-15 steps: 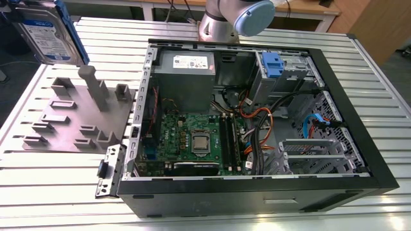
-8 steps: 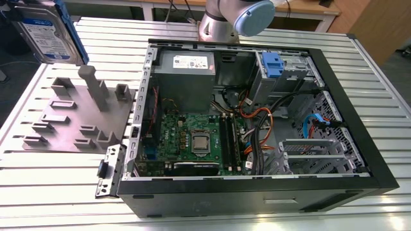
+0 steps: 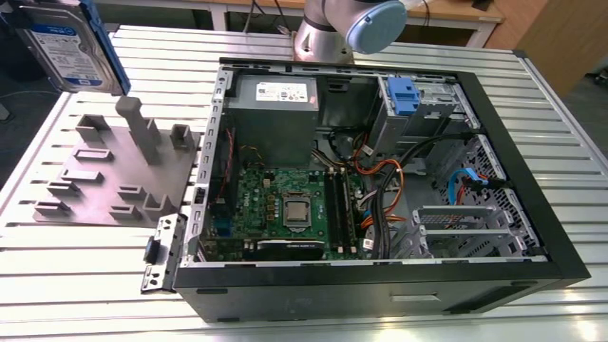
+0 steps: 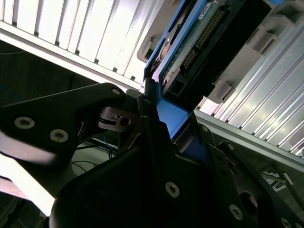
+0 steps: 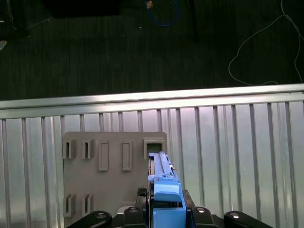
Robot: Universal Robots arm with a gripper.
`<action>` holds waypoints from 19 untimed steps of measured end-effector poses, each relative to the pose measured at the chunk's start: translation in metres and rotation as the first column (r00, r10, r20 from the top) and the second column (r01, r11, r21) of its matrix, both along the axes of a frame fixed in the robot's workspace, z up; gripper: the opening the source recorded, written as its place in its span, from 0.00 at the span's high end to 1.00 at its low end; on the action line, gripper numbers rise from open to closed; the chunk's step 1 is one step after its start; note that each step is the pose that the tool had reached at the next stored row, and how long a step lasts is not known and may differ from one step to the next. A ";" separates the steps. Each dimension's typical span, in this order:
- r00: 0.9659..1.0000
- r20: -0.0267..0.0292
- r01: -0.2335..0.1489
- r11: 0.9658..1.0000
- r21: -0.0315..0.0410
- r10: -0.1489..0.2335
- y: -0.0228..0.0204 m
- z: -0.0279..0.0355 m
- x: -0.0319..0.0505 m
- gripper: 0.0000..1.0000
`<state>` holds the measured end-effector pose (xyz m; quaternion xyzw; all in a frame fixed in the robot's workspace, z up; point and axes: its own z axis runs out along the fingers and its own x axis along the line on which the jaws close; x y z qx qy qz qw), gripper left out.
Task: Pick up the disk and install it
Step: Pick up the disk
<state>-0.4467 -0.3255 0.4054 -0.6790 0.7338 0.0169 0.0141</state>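
The disk (image 3: 71,46), silver with a white-and-blue label and blue side rails, hangs upright in the air at the exterior view's far left, above the grey fixture plate (image 3: 114,171). In the first wrist view the disk (image 5: 164,183) shows edge-on, with my gripper (image 5: 166,214) shut on it by its blue rails, over the fixture plate (image 5: 109,175). The second wrist view shows the disk's (image 4: 199,38) underside with its circuit board, clamped in the black gripper (image 4: 166,126).
The open computer case (image 3: 560,235) lies at the exterior view's right, holding the drive cage with its blue latch (image 3: 404,96), a grey power-supply box (image 3: 275,92) and the motherboard (image 3: 285,203). The slatted table's edge (image 5: 152,99) borders dark floor with cables.
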 end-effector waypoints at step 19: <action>1.000 0.000 0.000 1.000 0.000 0.000 0.0000 0.0212 0.0000 0.64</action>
